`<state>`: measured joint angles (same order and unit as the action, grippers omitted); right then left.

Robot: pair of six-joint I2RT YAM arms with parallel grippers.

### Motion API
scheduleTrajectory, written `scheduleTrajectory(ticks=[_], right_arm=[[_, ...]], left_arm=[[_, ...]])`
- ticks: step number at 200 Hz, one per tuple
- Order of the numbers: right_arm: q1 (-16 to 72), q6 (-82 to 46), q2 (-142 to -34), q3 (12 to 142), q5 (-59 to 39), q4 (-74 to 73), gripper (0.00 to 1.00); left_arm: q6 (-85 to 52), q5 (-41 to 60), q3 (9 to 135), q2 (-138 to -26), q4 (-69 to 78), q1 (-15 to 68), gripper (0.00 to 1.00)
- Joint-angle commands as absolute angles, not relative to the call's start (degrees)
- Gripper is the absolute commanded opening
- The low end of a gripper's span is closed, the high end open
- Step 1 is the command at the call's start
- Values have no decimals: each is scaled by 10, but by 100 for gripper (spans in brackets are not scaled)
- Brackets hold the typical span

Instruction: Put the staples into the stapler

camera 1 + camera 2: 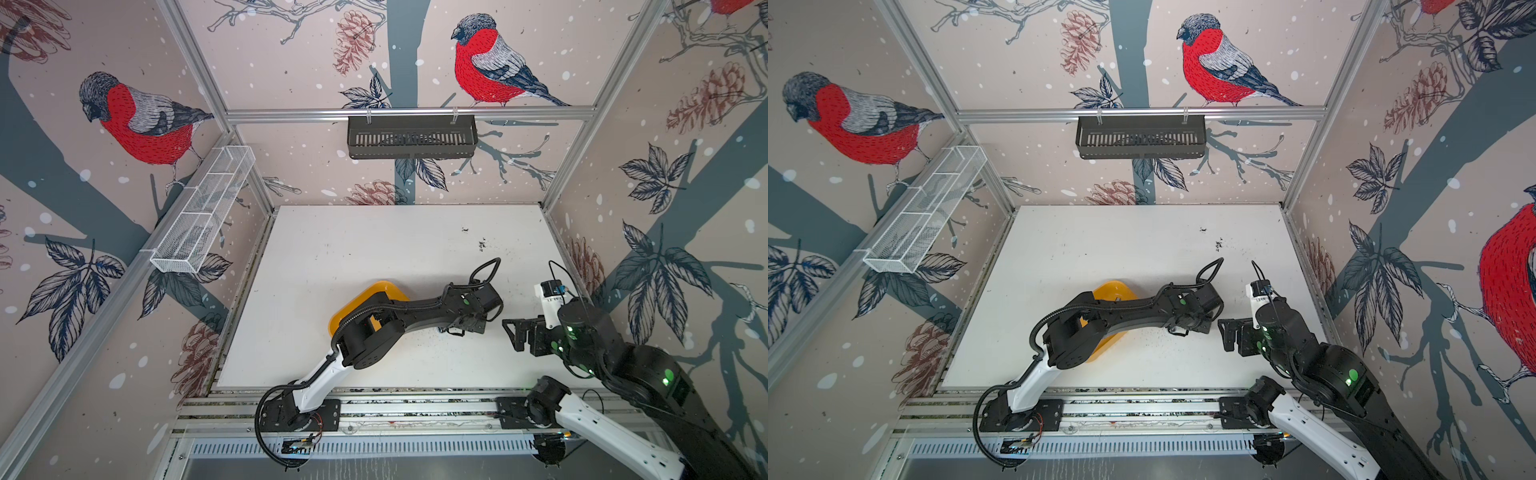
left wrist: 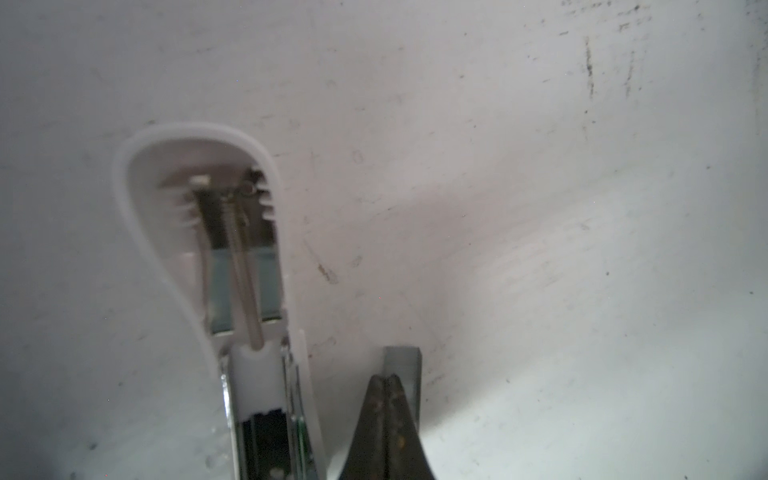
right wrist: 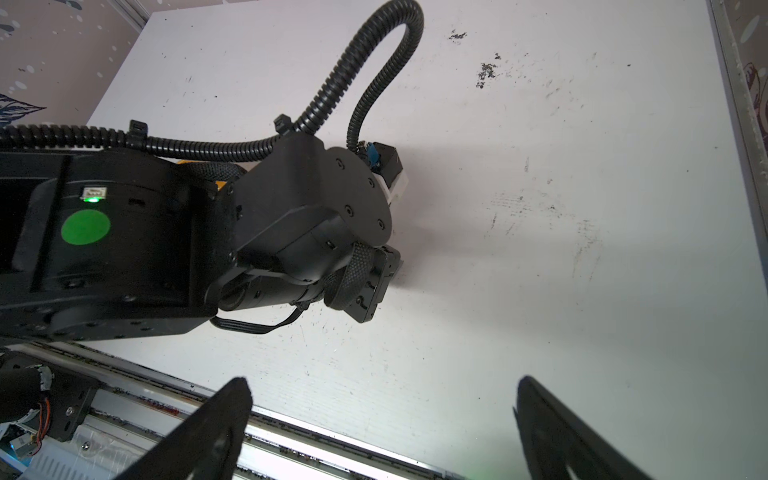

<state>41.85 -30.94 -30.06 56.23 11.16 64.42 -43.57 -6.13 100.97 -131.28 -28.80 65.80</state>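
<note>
Step in hand: we judge that we are bringing a staple strip (image 2: 402, 361) over to the opened stapler (image 2: 249, 291).
Left claw: the left claw (image 2: 387, 380) has its tips pressed together, pinching what looks like one wall of the strip.
Right claw: the right claw (image 3: 382, 415) is spread wide and empty, above the tabletop (image 3: 540, 208) just beside the left claw.
Staples: the strip sits in the left claw, just beside the stapler but apart from it. Both are right of the middle, nearer the tabletop edge by the arm bases than the far edge.
Stapler: its white lid is thrown back, and the white pusher (image 2: 253, 382) sits in the magazine (image 2: 266, 440).
Doing it well: we should lift the strip clear and line it up with the magazine channel. Then we lower it legs down, slowly, since the pinch looks thin.
Spare arm: we think the right claw could steady the stapler's base.
Risk: a tilted strip may jam on the channel wall or slip out.
Writing: we can read none. The green sticker (image 3: 86, 226) on the left arm is blank.
</note>
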Motion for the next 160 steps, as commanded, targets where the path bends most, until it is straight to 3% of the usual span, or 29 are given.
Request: scheduleTrajectory(ticks=[1, 68, 160], right_arm=[[420, -307, -302, 563, 126, 643, 100], [420, -311, -300, 568, 131, 626, 98], [420, -315, -279, 574, 76, 525, 94]], left_arm=[[-432, -69, 1007, -1316, -342, 659, 0], [-394, -50, 988, -1245, -291, 658, 0], [-314, 116, 842, -1080, -164, 562, 0]])
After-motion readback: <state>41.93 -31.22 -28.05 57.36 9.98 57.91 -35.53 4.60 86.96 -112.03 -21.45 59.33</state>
